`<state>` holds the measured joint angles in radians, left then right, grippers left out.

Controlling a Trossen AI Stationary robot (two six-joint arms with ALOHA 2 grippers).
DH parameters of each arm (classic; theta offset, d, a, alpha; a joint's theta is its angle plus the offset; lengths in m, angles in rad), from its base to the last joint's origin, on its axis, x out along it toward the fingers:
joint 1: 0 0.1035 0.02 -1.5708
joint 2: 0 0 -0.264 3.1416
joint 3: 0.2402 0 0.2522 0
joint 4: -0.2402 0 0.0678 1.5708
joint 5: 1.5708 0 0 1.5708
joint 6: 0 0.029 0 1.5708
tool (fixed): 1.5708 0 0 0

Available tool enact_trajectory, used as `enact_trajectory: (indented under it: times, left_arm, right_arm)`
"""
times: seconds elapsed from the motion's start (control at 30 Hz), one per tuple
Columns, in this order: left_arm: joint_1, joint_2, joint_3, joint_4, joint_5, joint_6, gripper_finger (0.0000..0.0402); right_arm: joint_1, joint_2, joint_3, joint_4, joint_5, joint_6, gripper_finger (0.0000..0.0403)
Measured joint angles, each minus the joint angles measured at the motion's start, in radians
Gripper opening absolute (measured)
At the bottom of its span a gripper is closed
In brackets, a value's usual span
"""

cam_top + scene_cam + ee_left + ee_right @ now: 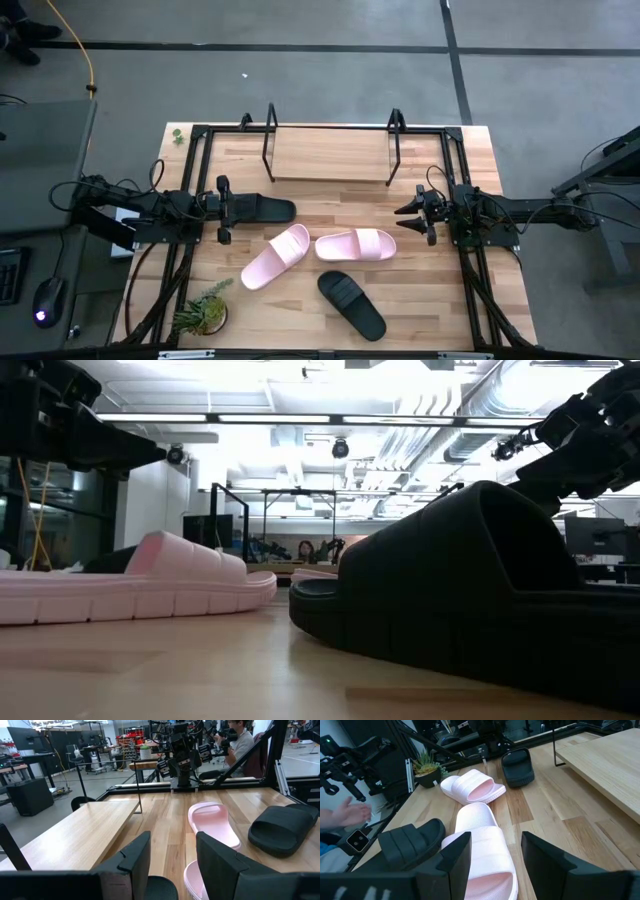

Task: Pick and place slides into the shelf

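Shelf (330,157) sits at the table's (500,300) far edge, its light wooden board bare between thin black end hoops — open tabletop in front of it. Left gripper (222,210) hovers at the left side, fingers apart, tips over the toe end of a black slide (268,210) whose heel points toward centre. Right gripper (412,213) hovers opposite at the right side, fingers apart, holding nothing. Between the two lie the pink slides — one (277,256) angled, one (357,244) lying crosswise, the first's toe nearly touching the other's heel. Second black slide (351,304) lies nearer the front edge, ribbed sole, wide smooth strap. Small potted plant (205,311) stands at the front left corner. Black frame (195,180) rails run along both sides.
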<state>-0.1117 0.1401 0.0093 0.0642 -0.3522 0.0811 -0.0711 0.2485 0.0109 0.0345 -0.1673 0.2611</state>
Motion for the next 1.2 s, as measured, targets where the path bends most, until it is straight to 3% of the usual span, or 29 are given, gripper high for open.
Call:
enact_trajectory:
  times: [0.47,0.73,1.2]
  left_arm:
    - [0.000,0.000,0.000,0.000,0.000,0.000,0.0143]
    - [0.000,0.000,0.000,0.000,0.000,0.000,0.0143]
    - [0.000,0.000,0.000,0.000,0.001,-0.044,0.0143]
  right_arm:
    - [0.000,0.000,0.000,0.000,0.000,0.001,0.0165]
    - [-0.001,0.000,0.000,0.018,0.002,0.123,0.0165]
    - [-0.001,0.000,0.000,0.002,-0.005,0.109,0.0165]
